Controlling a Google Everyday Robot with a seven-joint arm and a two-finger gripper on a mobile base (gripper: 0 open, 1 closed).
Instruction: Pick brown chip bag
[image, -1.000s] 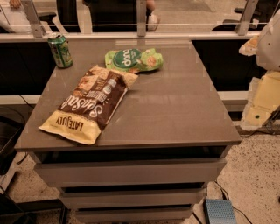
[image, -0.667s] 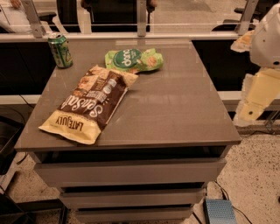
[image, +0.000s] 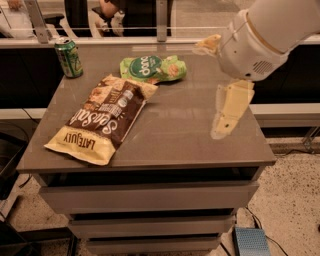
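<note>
The brown chip bag (image: 102, 118) lies flat on the left half of the grey table top (image: 190, 125). It has a dark brown middle with white script and cream-yellow ends, and the near end reads "LATE JULY". My gripper (image: 210, 90) hangs above the right half of the table, well to the right of the bag and not touching it. Its cream-coloured fingers (image: 230, 107) stand wide apart and hold nothing. The white wrist (image: 250, 42) comes in from the upper right.
A smaller green snack bag (image: 152, 68) lies just behind the brown bag's far end. A green soda can (image: 68, 58) stands at the back left corner. A rail (image: 160, 40) runs behind the table. Drawers sit below the top.
The arm has swung in from the right edge of view to over the right half of the table. The bags and the can have not moved.
</note>
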